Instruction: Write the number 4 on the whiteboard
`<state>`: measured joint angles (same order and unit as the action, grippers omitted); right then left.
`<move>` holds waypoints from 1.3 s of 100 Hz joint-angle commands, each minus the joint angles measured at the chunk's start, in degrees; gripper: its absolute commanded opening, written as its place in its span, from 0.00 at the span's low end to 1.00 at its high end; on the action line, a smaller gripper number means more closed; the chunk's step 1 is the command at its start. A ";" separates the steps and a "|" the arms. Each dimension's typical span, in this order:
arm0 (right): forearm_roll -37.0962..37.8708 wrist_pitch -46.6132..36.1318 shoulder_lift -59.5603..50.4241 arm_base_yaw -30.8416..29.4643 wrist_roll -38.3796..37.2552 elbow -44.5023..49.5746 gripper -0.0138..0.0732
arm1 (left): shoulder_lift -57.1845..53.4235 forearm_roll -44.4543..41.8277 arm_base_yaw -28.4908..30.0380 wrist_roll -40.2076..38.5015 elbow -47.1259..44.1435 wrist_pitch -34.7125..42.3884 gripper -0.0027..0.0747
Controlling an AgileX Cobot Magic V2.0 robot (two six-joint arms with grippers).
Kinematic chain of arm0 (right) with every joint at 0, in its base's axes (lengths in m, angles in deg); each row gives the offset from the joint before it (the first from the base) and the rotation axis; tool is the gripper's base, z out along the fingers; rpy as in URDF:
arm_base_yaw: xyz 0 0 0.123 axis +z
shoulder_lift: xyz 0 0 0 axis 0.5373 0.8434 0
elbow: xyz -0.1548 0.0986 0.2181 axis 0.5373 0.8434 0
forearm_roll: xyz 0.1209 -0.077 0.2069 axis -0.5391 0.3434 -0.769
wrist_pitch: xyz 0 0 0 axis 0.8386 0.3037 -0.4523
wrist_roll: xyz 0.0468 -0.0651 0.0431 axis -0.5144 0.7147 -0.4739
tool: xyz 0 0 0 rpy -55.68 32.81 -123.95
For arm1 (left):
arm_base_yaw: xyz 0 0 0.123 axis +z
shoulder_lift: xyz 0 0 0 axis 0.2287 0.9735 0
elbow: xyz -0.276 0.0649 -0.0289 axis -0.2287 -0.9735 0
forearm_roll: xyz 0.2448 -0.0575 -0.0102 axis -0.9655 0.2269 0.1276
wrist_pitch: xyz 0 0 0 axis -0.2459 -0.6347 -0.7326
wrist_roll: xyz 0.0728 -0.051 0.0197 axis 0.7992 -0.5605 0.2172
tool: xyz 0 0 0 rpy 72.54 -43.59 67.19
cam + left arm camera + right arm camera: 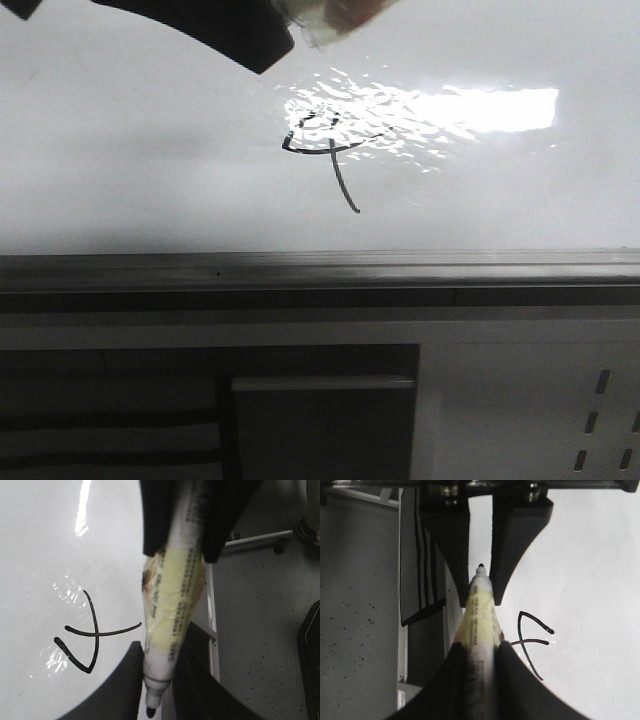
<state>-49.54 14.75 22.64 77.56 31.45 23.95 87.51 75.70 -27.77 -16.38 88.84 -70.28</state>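
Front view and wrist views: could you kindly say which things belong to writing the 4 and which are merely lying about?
Job: whiteboard, number 4, marker, right tool gripping the marker.
Lying about: white slotted panel, dark striped object, speckled floor.

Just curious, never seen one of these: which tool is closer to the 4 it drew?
Too close to call. The left tool flanks the marker at its tip, beside the number 4 at its looped end; the right tool clamps the barrel, beside the downstroke's tail.
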 commanded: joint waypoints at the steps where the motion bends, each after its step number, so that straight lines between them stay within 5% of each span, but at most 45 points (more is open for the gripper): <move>1: -0.34 -2.88 -0.83 0.00 0.24 -1.49 0.08 | -1.30 1.74 -0.46 -0.15 2.13 3.54 0.07; 18: -0.34 -1.98 -0.83 0.00 0.24 -1.49 0.12 | -1.30 1.85 -0.46 -0.15 2.13 3.54 0.02; 47: 0.32 -0.71 -2.57 0.00 0.24 -2.02 0.54 | -1.30 1.85 -0.26 -0.15 2.13 3.63 0.01; 72: 6.08 2.05 -11.65 -1.71 -6.90 -3.11 0.55 | -1.30 -0.42 -0.21 -5.78 2.13 3.85 0.01; 84: 12.08 3.73 -17.63 -4.50 -17.13 -3.11 0.55 | -1.30 -9.58 -0.21 -18.34 2.13 3.60 0.01; 92: 13.13 5.21 -21.61 -6.22 -21.50 -3.11 0.55 | -1.30 -18.84 -0.21 -33.77 2.13 1.47 0.01; 110: 13.02 8.08 -26.79 -6.91 -23.03 -1.84 0.55 | -1.46 -40.35 -0.21 -65.69 1.78 -8.01 0.01; 130: 13.02 8.08 -27.71 -6.91 -23.03 2.31 0.55 | -5.94 -54.21 -0.12 -84.51 -5.31 -3.70 0.01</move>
<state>-37.44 26.23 -5.30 71.01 8.84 26.06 85.13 27.73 -27.91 -92.09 85.01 -78.48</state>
